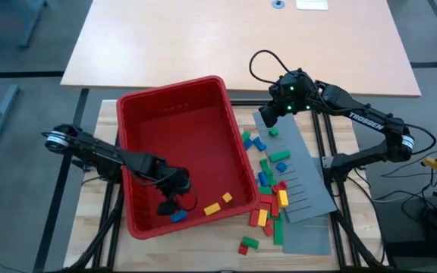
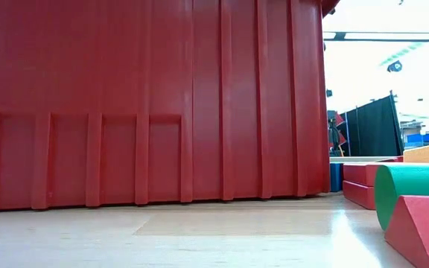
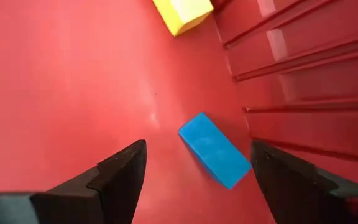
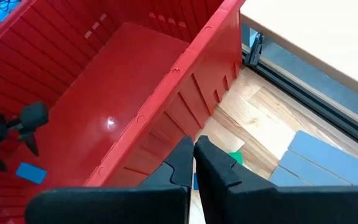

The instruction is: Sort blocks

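You are reaching the left gripper (image 1: 171, 203) down into the red bin (image 1: 174, 106), and its fingers (image 3: 120, 177) are spread wide with nothing between them; a blue block (image 3: 214, 149) is lying flat on the bin floor just ahead, close against the ribbed side wall. To take it cleanly, I would judge you are wanting to turn the wrist so the jaws are straddling its narrow sides, and to keep the far finger from jamming against the wall as you are lowering. Two yellow blocks (image 1: 218, 204) are lying nearby on the bin floor, apart from the blue one. The right gripper (image 1: 275, 110) is hovering over the far end of the grey slotted panel (image 1: 298, 178), fingers pressed together and empty, while most blocks (image 1: 270, 189) are lying scattered on and beside that panel, outside the bin.
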Available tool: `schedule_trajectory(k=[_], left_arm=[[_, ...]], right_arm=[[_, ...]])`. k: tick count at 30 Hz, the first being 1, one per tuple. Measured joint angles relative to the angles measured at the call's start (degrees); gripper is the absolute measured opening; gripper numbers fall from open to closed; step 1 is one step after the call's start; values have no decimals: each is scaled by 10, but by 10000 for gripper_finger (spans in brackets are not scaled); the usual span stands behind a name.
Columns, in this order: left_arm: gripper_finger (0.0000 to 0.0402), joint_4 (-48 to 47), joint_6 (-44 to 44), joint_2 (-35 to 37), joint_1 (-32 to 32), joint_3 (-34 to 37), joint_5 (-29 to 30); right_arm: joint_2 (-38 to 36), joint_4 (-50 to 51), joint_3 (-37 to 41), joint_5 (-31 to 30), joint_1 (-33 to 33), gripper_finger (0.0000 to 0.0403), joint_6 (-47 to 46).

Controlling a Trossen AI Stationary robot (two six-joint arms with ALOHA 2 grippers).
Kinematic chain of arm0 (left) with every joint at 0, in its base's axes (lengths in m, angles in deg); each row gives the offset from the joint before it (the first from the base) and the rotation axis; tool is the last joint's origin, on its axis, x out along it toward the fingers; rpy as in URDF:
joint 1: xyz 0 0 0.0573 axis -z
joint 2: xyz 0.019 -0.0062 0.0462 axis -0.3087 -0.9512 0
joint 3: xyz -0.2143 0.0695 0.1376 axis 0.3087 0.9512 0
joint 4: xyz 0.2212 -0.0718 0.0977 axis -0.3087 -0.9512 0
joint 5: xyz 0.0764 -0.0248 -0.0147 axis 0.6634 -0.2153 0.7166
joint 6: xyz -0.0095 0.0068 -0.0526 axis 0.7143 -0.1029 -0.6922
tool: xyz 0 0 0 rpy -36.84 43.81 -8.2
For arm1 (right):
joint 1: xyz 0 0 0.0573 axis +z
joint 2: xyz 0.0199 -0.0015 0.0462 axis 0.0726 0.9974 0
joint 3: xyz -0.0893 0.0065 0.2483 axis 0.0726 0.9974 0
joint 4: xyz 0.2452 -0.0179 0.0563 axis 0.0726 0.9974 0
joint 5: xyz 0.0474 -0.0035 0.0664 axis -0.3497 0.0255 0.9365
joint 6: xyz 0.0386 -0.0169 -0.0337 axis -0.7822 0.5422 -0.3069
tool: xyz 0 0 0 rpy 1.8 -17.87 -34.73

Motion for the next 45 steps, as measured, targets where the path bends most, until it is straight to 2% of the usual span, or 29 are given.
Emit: schedule_trajectory(k=[11,23,45], left_arm=[[273,12,-15,0,0,0,25],[273,20,-31,0,0,0,27],[273,40,-15,0,3,0,41]], right_arm=[[0,0,0,0,0,0,-8],[0,0,0,0,0,0,-8],[1,0,0,0,0,0,-8]])
